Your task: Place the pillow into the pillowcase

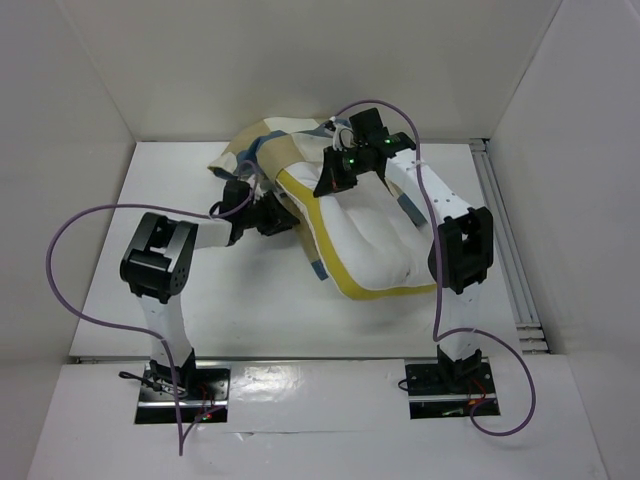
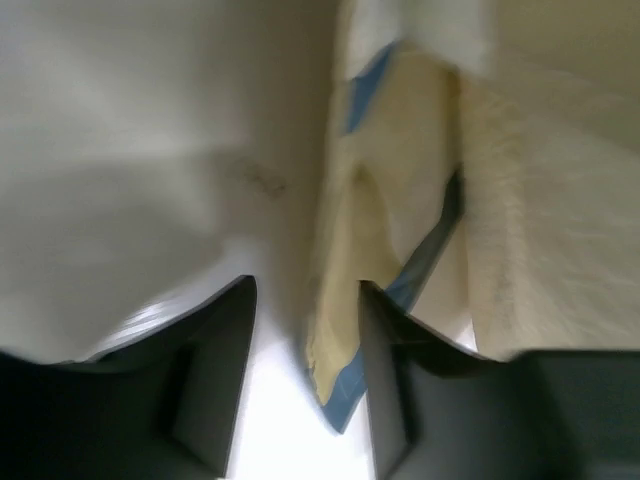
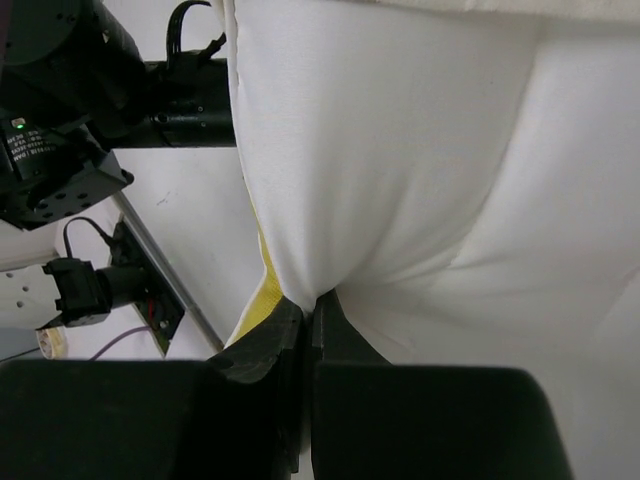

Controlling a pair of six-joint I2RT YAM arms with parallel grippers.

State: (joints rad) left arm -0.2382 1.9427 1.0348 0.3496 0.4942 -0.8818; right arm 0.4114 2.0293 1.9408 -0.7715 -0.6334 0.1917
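Soft and light, the pillow [image 1: 370, 235] lay on the table [image 1: 180, 300] against the limp pillowcase [image 1: 265, 140], a fold of the pillow clamped in the right gripper [image 3: 308, 305], while the left gripper [image 2: 305, 290], jaws apart, seemingly straddled the case's hem, its best hold.

White desk [image 1: 250, 310] lies open along its near and left edges. A soft white quilted pillow with yellow piping [image 1: 370, 235] fills the middle; a blue, tan and cream checked fabric pillowcase [image 1: 262, 145] is heaped at the far edge. A silver metal rail [image 1: 505, 240] lines the right edge.

One pillow [image 1: 372, 232]; one pillowcase [image 1: 262, 146]; two arms [image 1: 160, 262]; one left hand [image 2: 305, 288], one right hand [image 3: 310, 305]; one table [image 1: 250, 322]
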